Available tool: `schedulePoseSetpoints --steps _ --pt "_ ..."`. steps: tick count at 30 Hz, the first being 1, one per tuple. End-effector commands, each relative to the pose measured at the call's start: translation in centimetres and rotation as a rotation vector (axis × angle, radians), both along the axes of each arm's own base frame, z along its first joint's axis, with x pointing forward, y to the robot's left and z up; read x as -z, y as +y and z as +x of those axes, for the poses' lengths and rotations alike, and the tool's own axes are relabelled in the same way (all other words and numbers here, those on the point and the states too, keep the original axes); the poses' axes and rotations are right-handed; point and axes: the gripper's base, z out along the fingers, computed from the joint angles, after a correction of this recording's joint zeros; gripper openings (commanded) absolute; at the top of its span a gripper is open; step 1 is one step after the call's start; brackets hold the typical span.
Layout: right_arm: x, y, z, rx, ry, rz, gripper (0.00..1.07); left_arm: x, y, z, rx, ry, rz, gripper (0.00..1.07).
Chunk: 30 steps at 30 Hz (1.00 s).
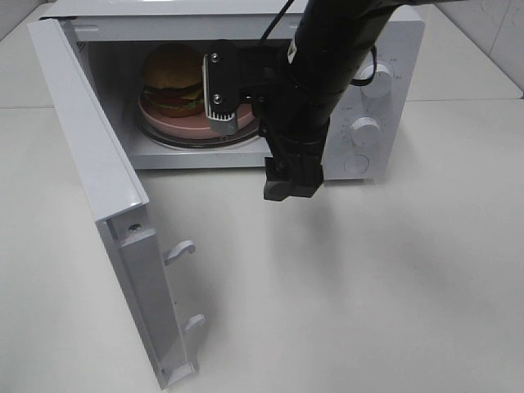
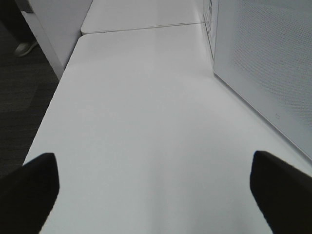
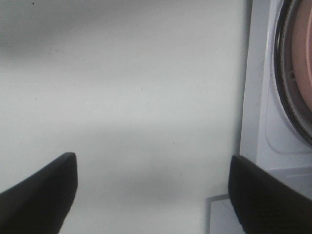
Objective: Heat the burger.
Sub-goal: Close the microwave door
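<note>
In the high view, one microwave [image 1: 393,49] is seen on the table [image 1: 368,286], and its door [image 1: 82,139] is stood wide open. Inside the cavity one glass turntable [image 1: 184,142] is held. One pink plate [image 1: 168,124] is laid on it, and one burger [image 1: 172,74] is set upright on the plate, toward the door side of the cavity. Two knobs [image 1: 372,78] are counted on the microwave's panel and two hooks [image 1: 180,250] on the door's edge. One arm is seen, and the right pincer [image 1: 291,190] is held outside the microwave, just in front of its opening and above the table. The burger is placed inside the microwave, behind the pincer and toward the door, well apart from it and not touched. How the jaws stand cannot be told from this view. In the left wrist view, the left pincer [image 2: 153,156] is shown spread wide above the table [image 2: 146,112], with nothing pinched, and a white dotted face of the microwave [image 2: 263,63] is seen near it. In the right wrist view, the right pincer [image 3: 152,158] is shown spread, with nothing pinched, above the table [image 3: 122,87] in front of the microwave [image 3: 256,97]. Inside the microwave, the turntable's dark rim [image 3: 282,73] and an edge of the plate [image 3: 303,58] are caught.
</note>
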Motion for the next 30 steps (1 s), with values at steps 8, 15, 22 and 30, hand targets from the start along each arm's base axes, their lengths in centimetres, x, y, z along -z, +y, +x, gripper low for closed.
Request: schedulePoseSetpoints --steps 8,15,22,30 --pt "-1.6 -3.6 -4.9 0.120 0.072 0.003 0.84 0.0 0.0 -0.3 0.003 -0.024 -0.001 1.00" --pt "-2.2 -6.6 -8.3 0.243 0.111 0.018 0.82 0.0 0.0 -0.3 0.003 -0.024 -0.001 1.00" --pt "-2.3 -10.1 -10.0 0.480 0.157 0.052 0.82 0.0 0.0 -0.3 0.003 -0.024 -0.001 1.00" --pt "-2.7 -15.4 -9.9 0.951 0.194 0.136 0.76 0.0 0.0 -0.3 0.003 -0.024 -0.001 1.00"
